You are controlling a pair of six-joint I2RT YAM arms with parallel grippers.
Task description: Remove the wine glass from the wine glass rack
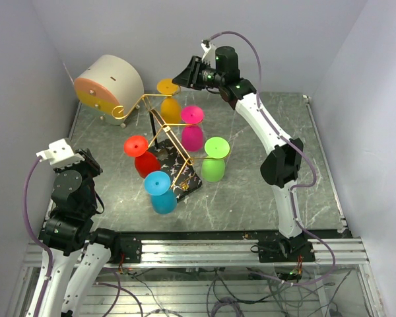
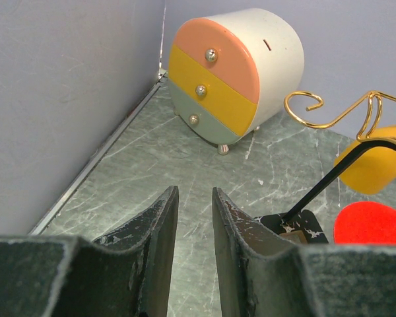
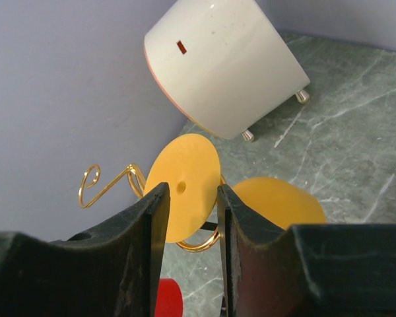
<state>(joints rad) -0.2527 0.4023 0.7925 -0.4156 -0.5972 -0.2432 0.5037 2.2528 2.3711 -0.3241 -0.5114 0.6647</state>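
Just ahead of the right gripper [image 3: 190, 198], framed in the narrow gap between its parted, empty fingers [image 3: 145, 231], hangs the yellow glass [image 3: 185, 165]. It is foot up and bowl down, with its stem caught in the gold wire of the rack [image 3: 109, 187]. You look to be on the approach, with no contact made and the glass not yet off the rack.

To do this well, keep the foot centred in the gap. Come in under the disc and close on the stem, not on the disc's thin edge. Then draw the glass along the wire toward the curled end of the arm. A straight lift would likely snag the foot on the wire. Go slowly, because the rack looks light and may tip.

Below the fingers a red glass [image 3: 165, 298] shows, so mind your wrist as you drop. Beyond the yellow glass the drum [image 3: 224, 66] stands close behind the rack, so don't push through toward it. Past the red one, the pink glass [image 1: 193, 129], green glass [image 1: 214, 158] and blue glass [image 1: 160, 191] hang on other arms and may swing if the rack is jolted.

Far off, the left gripper [image 2: 195, 198] hangs idle, fingers slightly apart on nothing, with the rack off to their right.
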